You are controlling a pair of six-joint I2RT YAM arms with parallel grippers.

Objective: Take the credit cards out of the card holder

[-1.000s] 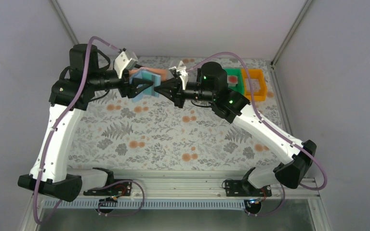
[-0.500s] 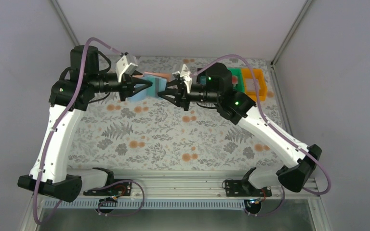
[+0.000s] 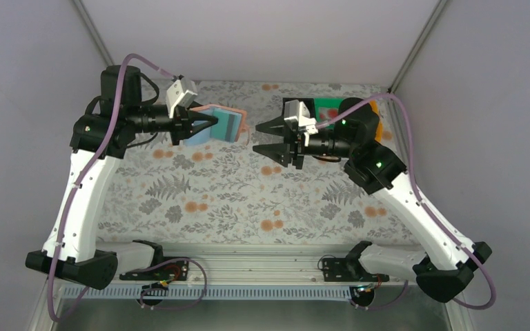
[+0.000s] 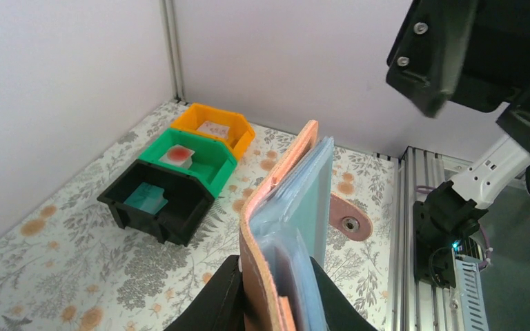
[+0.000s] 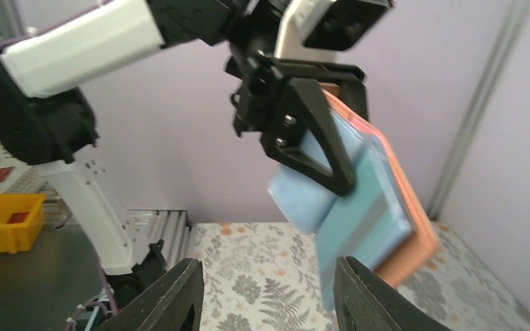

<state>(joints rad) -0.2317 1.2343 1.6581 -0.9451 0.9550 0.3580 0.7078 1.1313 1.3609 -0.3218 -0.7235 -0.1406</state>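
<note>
Left gripper (image 4: pixel 274 295) clamps the card holder (image 4: pixel 291 207) upright, blue lining exposed; the black bin (image 4: pixel 183 215) beyond apparently contains a teal card (image 4: pixel 145 198).

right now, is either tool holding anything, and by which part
The left tool pinches the card holder at its edge nearest the left arm. The right tool is open and empty.

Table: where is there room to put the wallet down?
The flowery middle of the table, from the left arm to the right arm and down to the front rail, is bare. The far right corner is crowded: the bins sit there, with the right tool hovering beside them.
</note>
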